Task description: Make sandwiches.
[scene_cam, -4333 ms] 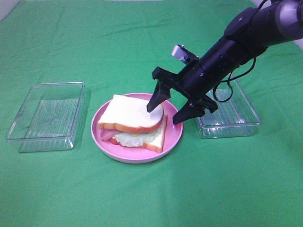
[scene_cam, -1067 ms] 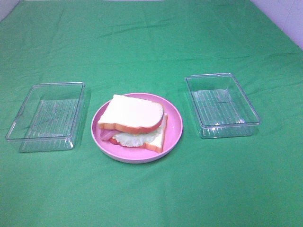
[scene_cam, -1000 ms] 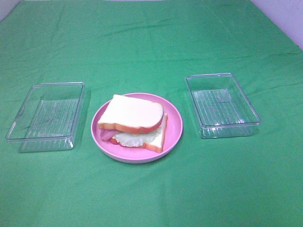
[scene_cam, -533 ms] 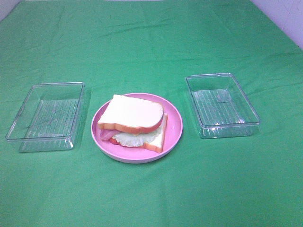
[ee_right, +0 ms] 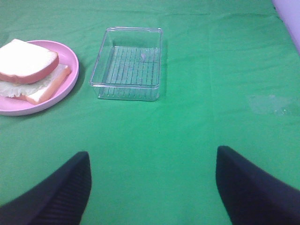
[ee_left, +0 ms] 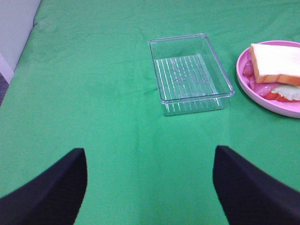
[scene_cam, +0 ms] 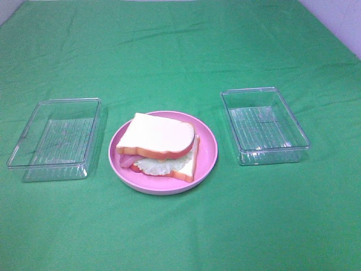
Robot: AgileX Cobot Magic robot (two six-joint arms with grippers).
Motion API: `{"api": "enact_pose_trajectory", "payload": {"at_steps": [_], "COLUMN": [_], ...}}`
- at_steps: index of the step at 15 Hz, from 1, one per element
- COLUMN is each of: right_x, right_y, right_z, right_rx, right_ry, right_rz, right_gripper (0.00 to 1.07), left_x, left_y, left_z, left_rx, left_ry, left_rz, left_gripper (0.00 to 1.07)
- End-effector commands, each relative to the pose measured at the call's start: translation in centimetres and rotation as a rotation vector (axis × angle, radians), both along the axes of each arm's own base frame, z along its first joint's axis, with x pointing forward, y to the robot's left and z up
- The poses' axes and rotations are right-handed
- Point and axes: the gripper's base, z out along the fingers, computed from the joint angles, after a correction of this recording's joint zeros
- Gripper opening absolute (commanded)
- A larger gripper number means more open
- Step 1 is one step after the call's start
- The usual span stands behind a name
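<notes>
The sandwich (scene_cam: 159, 145) lies stacked on a round pink plate (scene_cam: 206, 161) at the middle of the green cloth: white bread with orange-brown crust on top and below, pale lettuce and pink-red strips showing between. The sandwich (ee_left: 275, 69) also shows at the edge of the left wrist view, and the sandwich (ee_right: 29, 68) in the right wrist view. Neither arm appears in the overhead view. My left gripper (ee_left: 150, 187) is open over bare cloth, well short of the left tray. Open too is my right gripper (ee_right: 152, 187), with nothing between its fingers.
A clear rectangular tray (scene_cam: 55, 138) stands left of the plate and another clear tray (scene_cam: 264, 125) stands right of it; both hold nothing. Green cloth covers the whole table. A pale wall edge (scene_cam: 338, 17) shows at the far right corner.
Over four seconds ago the right arm reached over the plate with open fingers at the top bread slice; it has since withdrawn from the overhead view. Nothing moved in the last second.
</notes>
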Motion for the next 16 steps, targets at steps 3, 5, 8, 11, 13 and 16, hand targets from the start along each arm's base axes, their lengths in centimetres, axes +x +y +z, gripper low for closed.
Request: {"api": "enact_pose_trajectory", "payload": {"at_steps": [3, 5, 8, 11, 13, 16], "right_x": [-0.13, -0.11, -0.04, 0.0, -0.01, -0.01], "right_y": [-0.01, 0.04, 0.12, 0.17, 0.17, 0.17], "right_z": [-0.04, -0.04, -0.04, -0.03, -0.03, -0.03], "right_rx": [-0.001, 0.002, 0.001, 0.002, 0.003, 0.003], "right_ry": [-0.019, -0.019, -0.019, -0.019, -0.019, -0.019], "right_rz": [-0.003, -0.019, -0.082, -0.105, -0.104, -0.104], "right_gripper": [0.71, 0.71, 0.71, 0.71, 0.71, 0.71], "left_x": [-0.25, -0.25, -0.25, -0.31, -0.31, -0.31], "left_y": [0.0, -0.05, -0.07, -0.08, -0.08, -0.08], "left_z": [0.01, 0.01, 0.01, 0.0, 0.0, 0.0], "left_rx": [-0.007, 0.0, 0.0, -0.005, -0.005, -0.005], "left_ry": [-0.027, -0.027, -0.027, -0.031, -0.031, -0.031], "left_rz": [0.025, 0.077, 0.113, 0.117, 0.117, 0.117], "left_gripper": [0.72, 0.72, 0.72, 0.72, 0.72, 0.72]}}
